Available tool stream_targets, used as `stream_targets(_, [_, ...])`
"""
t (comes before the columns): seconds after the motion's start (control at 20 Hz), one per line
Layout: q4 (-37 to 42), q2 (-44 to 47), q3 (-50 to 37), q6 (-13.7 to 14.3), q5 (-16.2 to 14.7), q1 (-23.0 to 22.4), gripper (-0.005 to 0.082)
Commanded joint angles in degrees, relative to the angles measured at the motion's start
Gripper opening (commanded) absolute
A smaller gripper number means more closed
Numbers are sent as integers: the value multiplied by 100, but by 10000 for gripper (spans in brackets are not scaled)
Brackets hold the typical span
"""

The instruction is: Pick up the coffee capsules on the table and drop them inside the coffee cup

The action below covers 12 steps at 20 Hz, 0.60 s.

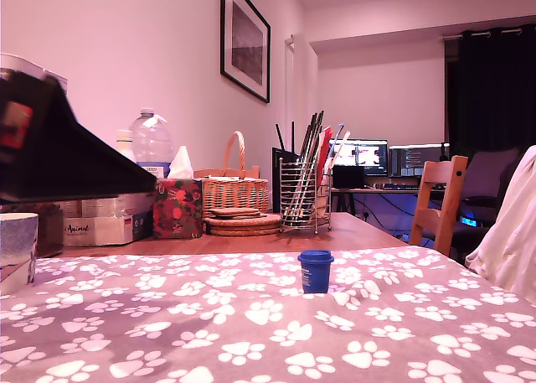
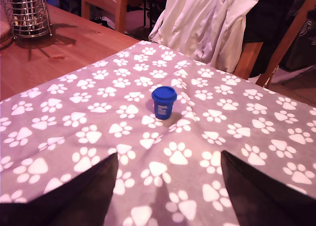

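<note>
Blue pod [image 2: 164,102] upright on the paw-print cloth [image 2: 98,137], rim up.
Claw [image 2: 168,186] spread wide, empty, with the pod at its twelve o'clock; the cup is perhaps that pale shape [image 1: 17,240] at nine o'clock.

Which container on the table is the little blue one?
The coffee capsule, standing alone on the paw-print cloth. The wicker basket and wire utensil holder behind it are bigger and not blue.
</note>
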State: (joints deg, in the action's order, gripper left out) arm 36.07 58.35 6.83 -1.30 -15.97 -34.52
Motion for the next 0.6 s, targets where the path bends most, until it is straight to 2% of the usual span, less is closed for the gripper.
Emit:
stream_targets(0.0, [304, 221, -105, 26, 0, -26, 604])
stream_targets(0.55, [2020, 1956, -98, 24, -7, -26, 604])
